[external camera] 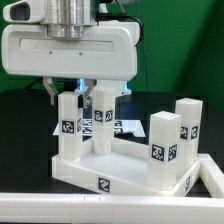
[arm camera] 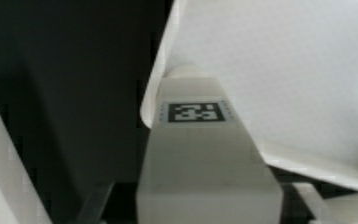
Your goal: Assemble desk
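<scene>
The white desk top lies upside down on the black table. Its four square legs stand up from it. My gripper comes straight down over the leg at the exterior view's left. One finger sits on each side of that leg's top end, shut on it. In the wrist view the same leg with its small tag runs between the jaws of my gripper, and the desk top shows beyond it. The other legs stand at the back and the right.
The marker board lies on the table behind the desk. A white rail runs along the front and bends up at the exterior view's right. The arm's wide white hand hangs low over the left legs.
</scene>
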Action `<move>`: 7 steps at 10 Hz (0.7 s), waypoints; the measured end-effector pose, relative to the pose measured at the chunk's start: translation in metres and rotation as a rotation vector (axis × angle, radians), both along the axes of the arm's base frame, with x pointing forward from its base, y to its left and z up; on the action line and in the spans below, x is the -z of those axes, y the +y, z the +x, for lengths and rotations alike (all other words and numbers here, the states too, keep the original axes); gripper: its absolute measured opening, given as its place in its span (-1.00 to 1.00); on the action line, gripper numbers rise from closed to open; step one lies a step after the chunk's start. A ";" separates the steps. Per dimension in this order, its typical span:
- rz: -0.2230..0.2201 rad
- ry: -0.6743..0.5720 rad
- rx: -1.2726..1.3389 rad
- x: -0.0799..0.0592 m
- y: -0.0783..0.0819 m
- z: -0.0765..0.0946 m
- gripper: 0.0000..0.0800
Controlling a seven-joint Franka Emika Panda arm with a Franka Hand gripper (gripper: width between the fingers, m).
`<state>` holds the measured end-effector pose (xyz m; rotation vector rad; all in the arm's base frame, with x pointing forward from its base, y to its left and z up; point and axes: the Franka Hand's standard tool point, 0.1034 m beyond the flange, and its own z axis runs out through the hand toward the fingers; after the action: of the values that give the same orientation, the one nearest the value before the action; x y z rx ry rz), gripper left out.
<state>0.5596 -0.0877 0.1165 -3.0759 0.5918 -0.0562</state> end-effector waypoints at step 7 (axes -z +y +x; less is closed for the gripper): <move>0.050 -0.002 0.676 0.001 0.001 -0.001 -0.27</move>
<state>0.5586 -0.0868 0.1151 -2.6737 1.5610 -0.0456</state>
